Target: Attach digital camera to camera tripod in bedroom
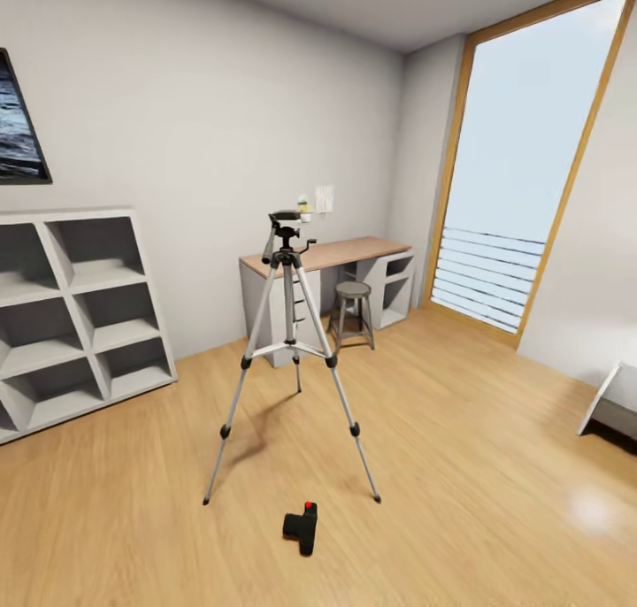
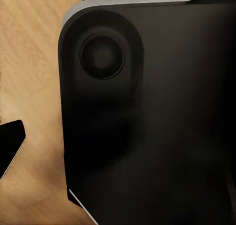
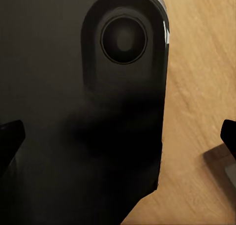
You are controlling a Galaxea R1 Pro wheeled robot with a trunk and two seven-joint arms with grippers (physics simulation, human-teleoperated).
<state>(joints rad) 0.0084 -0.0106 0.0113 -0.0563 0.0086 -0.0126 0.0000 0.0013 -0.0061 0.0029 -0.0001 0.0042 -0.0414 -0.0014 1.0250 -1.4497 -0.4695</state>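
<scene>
Hands' closure cannot be told; boxy black camera (image 1: 302,526) lies before silver-legged tripod (image 1: 289,341).

A home bedroom or study: light wood floor (image 1: 460,430), pale walls, a desk (image 1: 336,255) with a stool (image 1: 352,311), white cube shelving (image 1: 75,311), tall window (image 1: 531,165), low furniture corner (image 1: 612,403).

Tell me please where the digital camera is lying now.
In the head view, the digital camera lies on the wood floor, low and central, just in front of the camera tripod, between its two front legs.
</scene>
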